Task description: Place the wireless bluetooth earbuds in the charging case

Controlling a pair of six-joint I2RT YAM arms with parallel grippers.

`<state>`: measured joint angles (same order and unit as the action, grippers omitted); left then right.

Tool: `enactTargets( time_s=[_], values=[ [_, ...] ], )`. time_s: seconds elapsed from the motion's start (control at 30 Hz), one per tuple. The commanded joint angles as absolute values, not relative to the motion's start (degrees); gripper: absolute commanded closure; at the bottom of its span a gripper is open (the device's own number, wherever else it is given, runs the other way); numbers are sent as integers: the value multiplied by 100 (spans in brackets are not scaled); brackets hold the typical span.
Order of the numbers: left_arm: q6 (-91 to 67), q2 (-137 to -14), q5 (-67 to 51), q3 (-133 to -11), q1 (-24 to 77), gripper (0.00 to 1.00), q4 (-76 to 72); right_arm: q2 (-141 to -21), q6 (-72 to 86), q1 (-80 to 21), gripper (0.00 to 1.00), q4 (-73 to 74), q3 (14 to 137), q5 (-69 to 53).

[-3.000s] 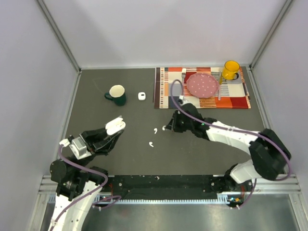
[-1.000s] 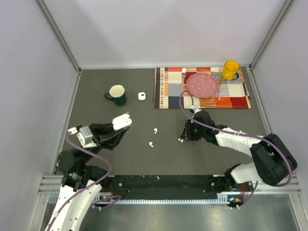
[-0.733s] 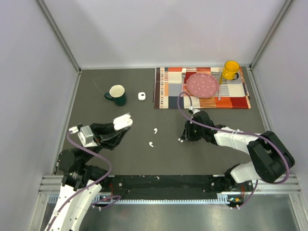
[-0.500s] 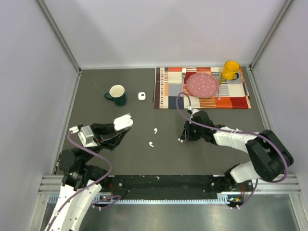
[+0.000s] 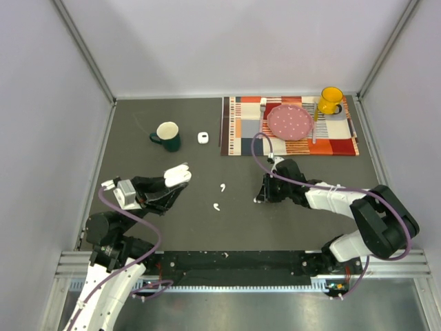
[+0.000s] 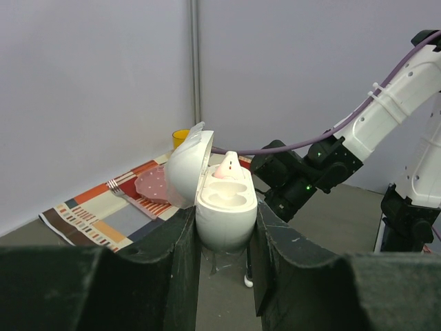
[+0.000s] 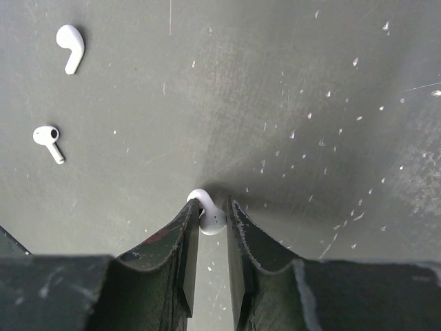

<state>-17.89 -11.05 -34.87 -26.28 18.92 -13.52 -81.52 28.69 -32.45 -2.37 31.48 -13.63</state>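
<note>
While my left arm holds the case aloft, my right arm reaches low over the counter [image 5: 138, 124].
My left pincer [image 6: 224, 231] is clamped on the open charging case [image 6: 222, 200], lid tipped back. My right pincer [image 7: 210, 207], wrist bent down, has narrowed onto one earbud [image 7: 211, 221] lying on the counter, fingers touching both its sides. Another earbud [image 7: 71, 47] and a third earbud [image 7: 47, 139] lie apart to its left. Against three seconds ago, my right pincer sits farther right and nearer my bases.
</note>
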Motion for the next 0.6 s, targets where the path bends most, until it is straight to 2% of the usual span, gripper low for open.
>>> enactTargets(
  time_s=[0.0,0.23,0.37,0.57],
  values=[
    [-1846,-1116,-3454,-2566,1907,100,-1670,-8183,2804,-3191,80,-378,3076,-1388],
    [-1846,-1116,-3437,-2566,1907,100,-1670,-8148,2839,-3191,81,-255,3208,-1301],
    [-1837,-1125,-3419,-2566,1907,100,-1670,-8051,3532,-3199,80,-35,3173,-1072],
    [-1828,-1081,-3419,-2584,1907,100,-1600,-8024,3894,-3191,71,-818,2856,-1424]
  ],
)
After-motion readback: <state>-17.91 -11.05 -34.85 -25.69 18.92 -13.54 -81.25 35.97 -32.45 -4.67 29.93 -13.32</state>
